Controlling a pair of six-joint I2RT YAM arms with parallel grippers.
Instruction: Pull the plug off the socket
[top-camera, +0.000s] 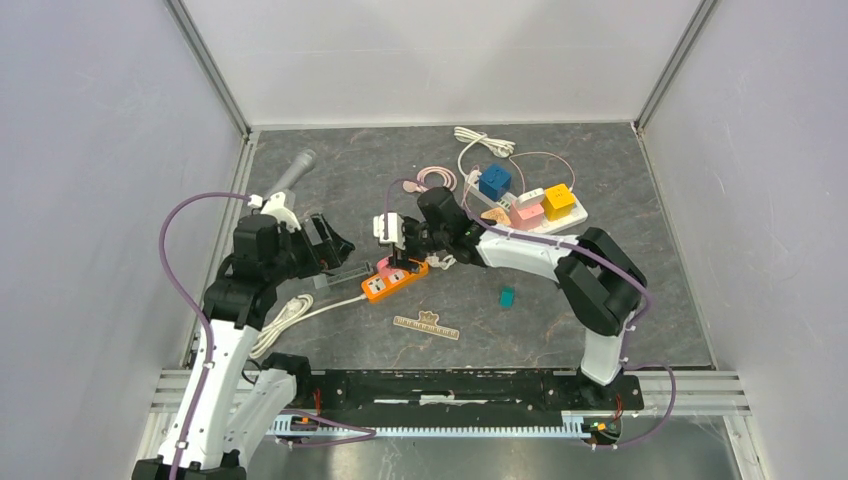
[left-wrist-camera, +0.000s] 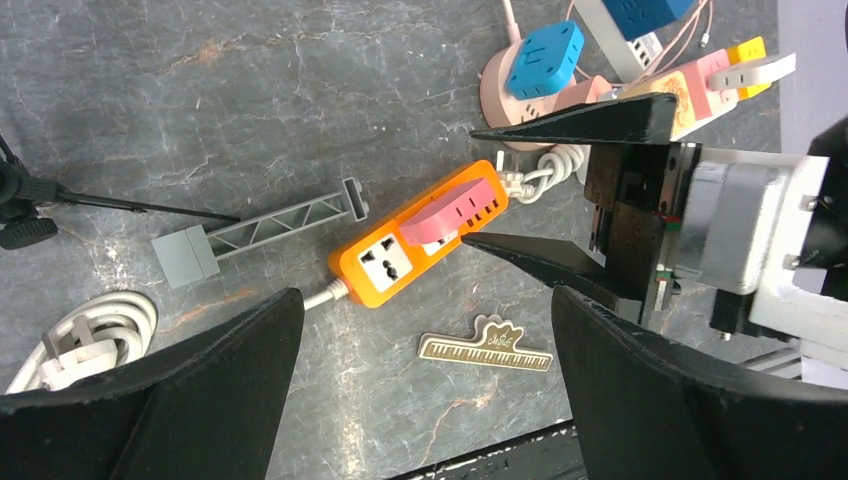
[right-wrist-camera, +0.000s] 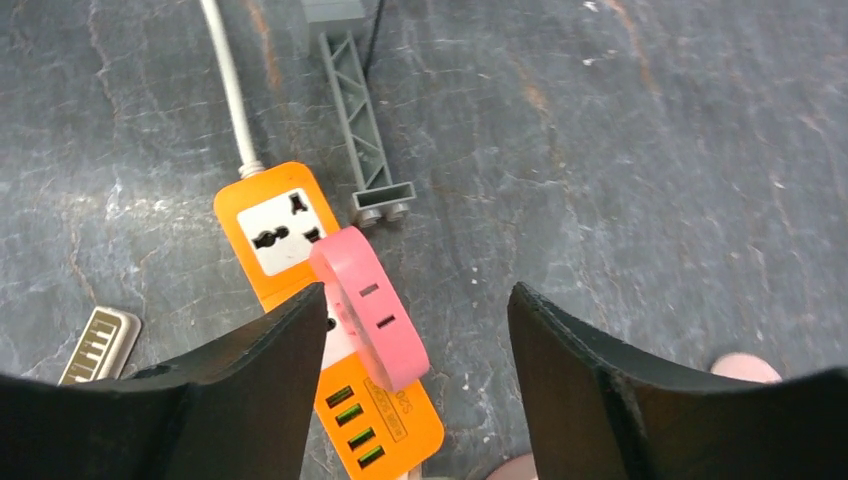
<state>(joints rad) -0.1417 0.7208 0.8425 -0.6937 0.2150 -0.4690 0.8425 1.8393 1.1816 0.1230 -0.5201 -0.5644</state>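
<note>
The table (top-camera: 650, 180) is carrying everything. The left arm (top-camera: 225, 330) is reaching in from the left and the right arm (top-camera: 560, 262) is bending across from the right. Both are pointing towards the middle.

The left gripper (left-wrist-camera: 425, 298) is hanging above the table, left of the socket. Its jaws are standing wide apart and are grasping nothing. The right gripper (right-wrist-camera: 420, 290) is hovering over the far end of the socket. Its fingers are standing apart on either side of the plug, with a clear gap on one side, so they are not clamping it.

A heap of coloured adapters (top-camera: 530, 205) is lying at the back right. A coiled white cable (left-wrist-camera: 85, 335) is lying at the near left.

The orange socket (left-wrist-camera: 390, 262) is lying flat at the centre, with a grey truss (left-wrist-camera: 270, 232) just beside its cord end. A ruler (left-wrist-camera: 487, 350) is lying near it, on the near side.

The pink plug (right-wrist-camera: 368, 320) is sitting in the socket, past the empty outlet. A small teal piece (top-camera: 507, 296) is lying apart to the right.
</note>
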